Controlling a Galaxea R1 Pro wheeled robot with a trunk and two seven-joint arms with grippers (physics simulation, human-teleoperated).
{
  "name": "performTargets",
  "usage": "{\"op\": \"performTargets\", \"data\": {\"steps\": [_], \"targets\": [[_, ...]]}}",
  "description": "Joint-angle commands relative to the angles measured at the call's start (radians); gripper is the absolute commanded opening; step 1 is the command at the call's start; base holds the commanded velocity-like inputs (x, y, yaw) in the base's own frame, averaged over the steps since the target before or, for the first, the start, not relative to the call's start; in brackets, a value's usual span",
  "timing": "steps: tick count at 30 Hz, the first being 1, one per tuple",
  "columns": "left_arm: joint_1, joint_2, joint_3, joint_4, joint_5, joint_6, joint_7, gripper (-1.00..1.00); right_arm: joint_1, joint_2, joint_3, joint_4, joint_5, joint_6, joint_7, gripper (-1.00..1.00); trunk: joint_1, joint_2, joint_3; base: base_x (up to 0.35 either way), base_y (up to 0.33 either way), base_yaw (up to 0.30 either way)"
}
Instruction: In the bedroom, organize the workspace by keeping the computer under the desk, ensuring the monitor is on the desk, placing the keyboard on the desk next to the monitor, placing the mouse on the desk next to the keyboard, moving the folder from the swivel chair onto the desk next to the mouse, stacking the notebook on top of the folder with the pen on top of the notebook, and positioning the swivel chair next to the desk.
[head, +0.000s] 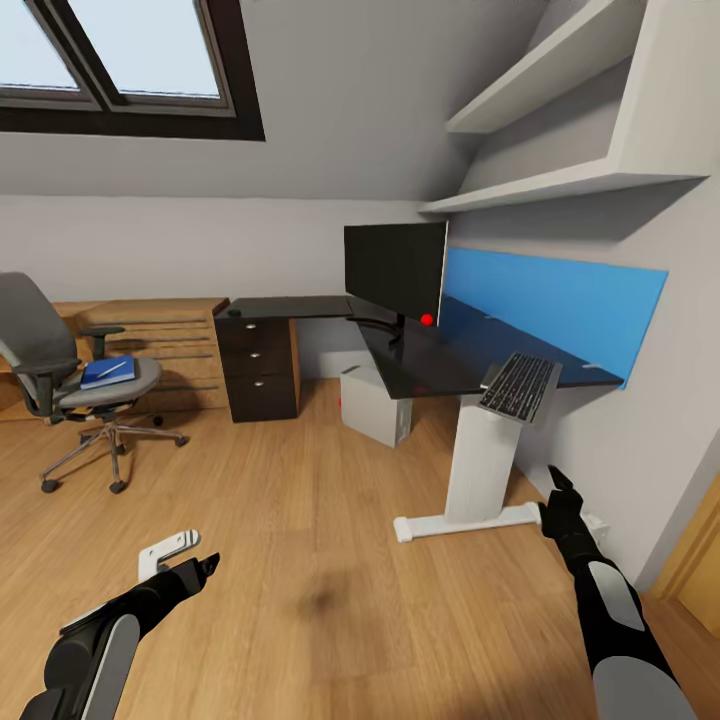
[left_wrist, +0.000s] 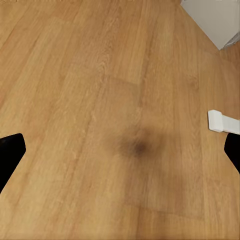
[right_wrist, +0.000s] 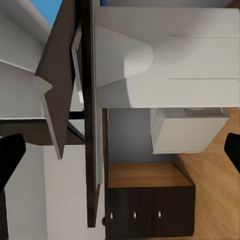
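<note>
Both grippers, left (head: 205, 563) and right (head: 556, 478), hang empty, jaws apart. Keyboard (head: 519, 385) overhangs the bench (head: 420, 360) edge; folder (head: 107, 372) lies on the swivel chair (head: 60, 375).

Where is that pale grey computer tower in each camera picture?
Head view: the computer stands on the floor under the desk, below the monitor.
Left wrist view: probably the pale corner beyond the white foot.
Right wrist view: the pale box beside the drawer unit.
Shared landmark: the desk's white leg.
</note>
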Motion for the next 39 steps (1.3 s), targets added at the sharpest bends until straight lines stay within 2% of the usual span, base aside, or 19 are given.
{"op": "performTargets", "data": {"steps": [1, 6, 13, 20, 33, 39], "targets": [[-0.001, -0.001, 0.001, -0.001, 0.011, 0.005, 0.008, 1.0, -0.001, 0.001, -0.003, 0.0, -0.008, 0.01, 0.002, 1.0, -0.004, 0.007, 0.002, 0.0, 0.0, 0.0], [-0.001, -0.001, 0.001, -0.001, 0.01, 0.005, 0.008, 1.0, -0.001, 0.004, -0.003, 0.001, -0.008, 0.015, 0.002, 1.0, -0.023, 0.042, 0.018, 0.0, 0.0, 0.0], [-0.001, -0.001, 0.001, 0.0, 0.011, 0.005, 0.008, 1.0, -0.001, 0.038, -0.004, 0.0, -0.008, 0.016, 0.006, 1.0, -0.05, 0.091, 0.04, 0.0, 0.0, 0.0], [-0.001, 0.0, 0.001, 0.001, 0.011, 0.006, 0.007, 1.0, -0.001, 0.058, -0.004, -0.001, -0.007, 0.016, 0.006, 1.0, -0.05, 0.091, 0.04, 0.0, 0.0, 0.0], [-0.001, 0.002, 0.001, 0.021, 0.01, 0.004, 0.007, 1.0, -0.001, 0.06, -0.005, -0.005, -0.007, 0.016, 0.005, 1.0, -0.05, 0.091, 0.04, 0.0, 0.005, 0.0], [-0.001, 0.002, 0.001, 0.021, 0.009, 0.002, 0.007, 1.0, -0.001, 0.06, -0.005, -0.005, -0.007, 0.016, 0.005, 1.0, -0.05, 0.091, 0.04, 0.0, 0.172, 0.0]]}}
